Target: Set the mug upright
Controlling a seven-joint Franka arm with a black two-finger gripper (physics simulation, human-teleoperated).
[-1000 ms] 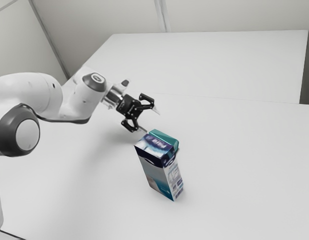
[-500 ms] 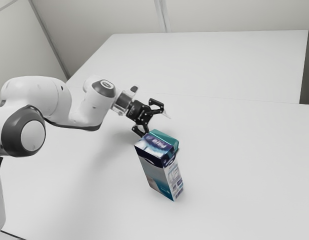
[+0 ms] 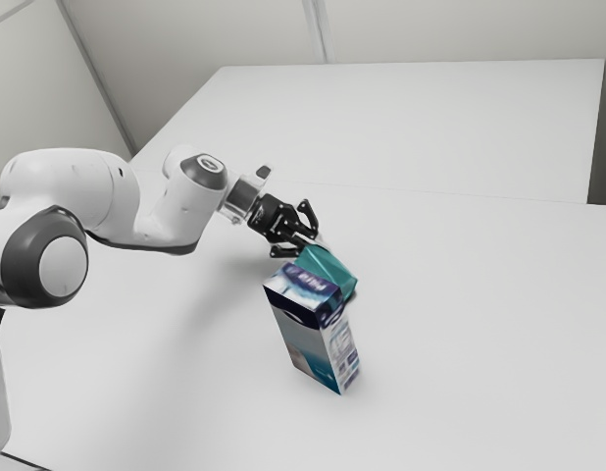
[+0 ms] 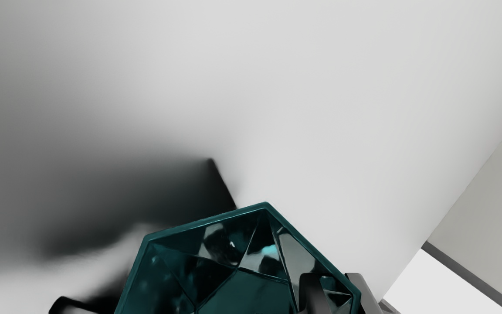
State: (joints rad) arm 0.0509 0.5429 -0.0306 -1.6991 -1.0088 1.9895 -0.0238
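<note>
The tool (image 3: 314,241) is clamped on the teal mug (image 3: 328,271), one fingertip (image 4: 314,294) inside its open mouth, the other outside, the wall pinched between. Past the mug from the tool, a carton (image 3: 318,339) stands on the table (image 3: 470,314), hiding, as far as I can tell, the mug's lower part.

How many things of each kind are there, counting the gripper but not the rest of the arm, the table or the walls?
Mug: 1
Carton: 1
Gripper: 1
Total: 3
</note>
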